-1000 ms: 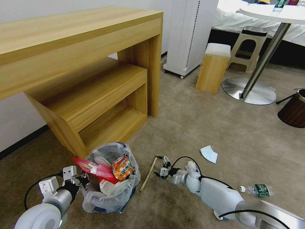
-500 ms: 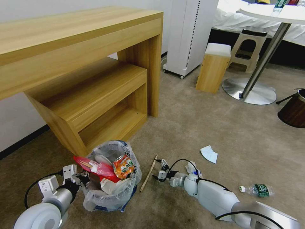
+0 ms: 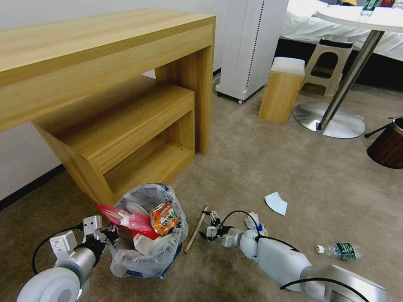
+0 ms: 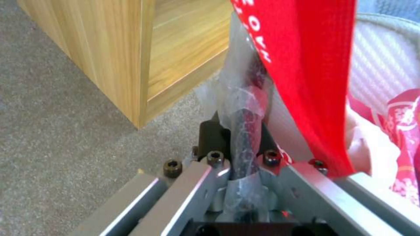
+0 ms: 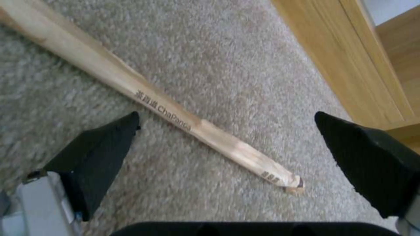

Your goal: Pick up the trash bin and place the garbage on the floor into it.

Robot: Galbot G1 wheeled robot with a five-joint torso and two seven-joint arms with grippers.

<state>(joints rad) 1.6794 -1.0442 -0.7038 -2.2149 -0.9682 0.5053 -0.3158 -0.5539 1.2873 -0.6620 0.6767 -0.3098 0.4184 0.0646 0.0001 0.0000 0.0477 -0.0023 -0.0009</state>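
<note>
The trash bin (image 3: 147,256), lined with a crinkled clear bag, stands on the carpet full of litter, with a red wrapper (image 3: 133,223) and an orange packet on top. My left gripper (image 3: 110,235) is shut on the bin's rim; in the left wrist view it (image 4: 238,131) pinches rim and plastic beside the red wrapper (image 4: 306,82). My right gripper (image 3: 208,227) is open low over the floor beside the wooden stick (image 3: 196,229). In the right wrist view the stick (image 5: 166,108) lies between the spread fingers of the right gripper (image 5: 227,119). Pale blue paper (image 3: 276,202) and a clear bottle (image 3: 338,250) lie further right.
A wooden desk with a lower shelf (image 3: 126,113) stands just behind the bin. Farther back are a white appliance (image 3: 247,46), a small wooden stool (image 3: 281,90) and a round table's metal base (image 3: 329,119). A brown bin (image 3: 388,144) sits at the right edge.
My right gripper has slid a little left and down, closer to the wooden stick. The left gripper and the bin have barely moved.
</note>
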